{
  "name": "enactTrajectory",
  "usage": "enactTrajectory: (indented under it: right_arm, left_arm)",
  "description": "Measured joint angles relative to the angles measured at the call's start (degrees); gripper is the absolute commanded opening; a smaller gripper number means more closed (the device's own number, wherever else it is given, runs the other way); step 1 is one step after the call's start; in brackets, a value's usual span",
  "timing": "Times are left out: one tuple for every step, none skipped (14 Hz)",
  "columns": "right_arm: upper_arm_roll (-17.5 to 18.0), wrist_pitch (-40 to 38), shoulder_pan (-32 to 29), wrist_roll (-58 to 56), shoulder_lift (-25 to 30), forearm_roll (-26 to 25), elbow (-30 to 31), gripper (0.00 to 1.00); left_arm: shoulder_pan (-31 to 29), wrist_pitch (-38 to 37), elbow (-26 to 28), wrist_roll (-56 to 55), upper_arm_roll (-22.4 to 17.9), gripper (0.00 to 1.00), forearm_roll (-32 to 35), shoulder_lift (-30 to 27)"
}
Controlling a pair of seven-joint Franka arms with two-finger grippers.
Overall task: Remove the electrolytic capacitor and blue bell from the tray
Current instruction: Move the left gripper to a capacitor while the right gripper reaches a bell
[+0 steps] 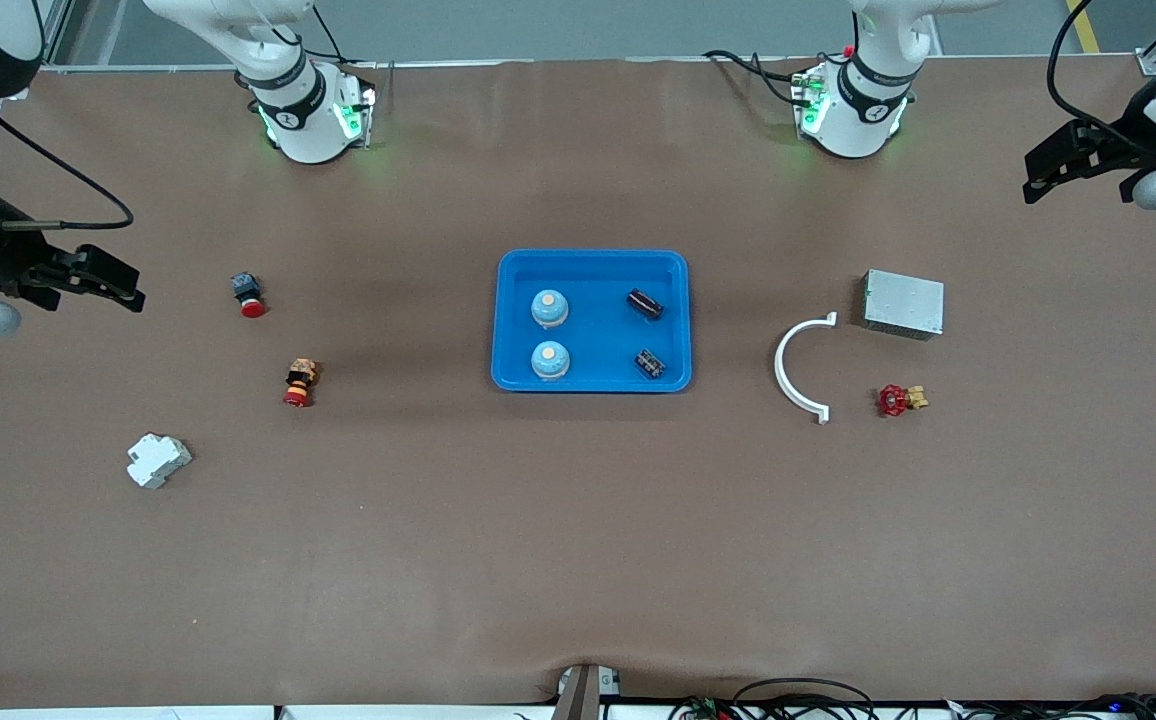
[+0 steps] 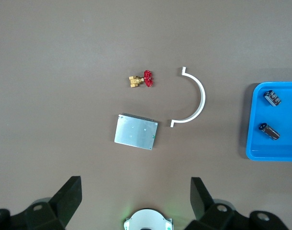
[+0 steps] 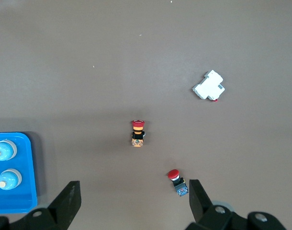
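tray blue | 2 bells pale blue | 2 capacitors black | table brown

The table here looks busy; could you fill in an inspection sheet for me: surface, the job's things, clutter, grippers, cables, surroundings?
Surface: brown table, mat-covered, nothing spilled.
Job's things: blue tray mid-table holds two bells and two capacitors.
Clutter, right arm's end: blue-bodied push button, orange-bodied push button, white breaker.
Clutter, left arm's end: metal box, white curved clip, red valve.
Grippers: left gripper and right gripper open, empty, waiting above their ends.
Cables: black leads by both bases and along the camera-side edge.
Surroundings: grey floor.
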State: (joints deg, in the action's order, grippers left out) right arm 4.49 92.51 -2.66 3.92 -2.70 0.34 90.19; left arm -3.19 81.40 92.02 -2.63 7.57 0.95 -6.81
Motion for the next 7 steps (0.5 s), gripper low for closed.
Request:
enactTrajectory:
  right_arm:
    - [0.0,0.0,0.0,0.0,0.0,0.0,0.01,1.0]
    - [0.0,0.0,0.0,0.0,0.0,0.0,0.03,1.0]
    - [0.0,0.01,0.0,0.0,0.0,0.0,0.04,1.0]
    - [0.0,0.03,0.0,0.01,0.0,0.0,0.04,1.0]
    - [0.0,0.06,0.0,0.01,0.0,0.0,0.05,1.0]
    - [-0.01,0.13,0.0,0.01,0.0,0.0,0.07,1.0]
    - [-0.01,0.3,0.0,0.01,0.0,0.0,0.1,1.0]
  left_arm:
    - [0.0,0.0,-0.06,0.0,0.0,1.0,0.0,0.13]
    - [-0.01,0.0,-0.15,0.0,0.0,1.0,0.0,0.26]
    - [-0.02,0.0,-0.32,0.0,-0.01,1.0,0.0,0.43]
    - [-0.02,0.0,-0.54,0.0,-0.02,1.0,0.0,0.76]
    - [-0.01,0.0,-0.65,0.0,-0.01,1.0,0.0,1.31]
    - [0.02,-0.07,-0.62,0.0,0.0,1.0,0.0,2.06]
    - [0.13,-0.57,-0.48,-0.26,0.05,1.0,0.0,3.01]
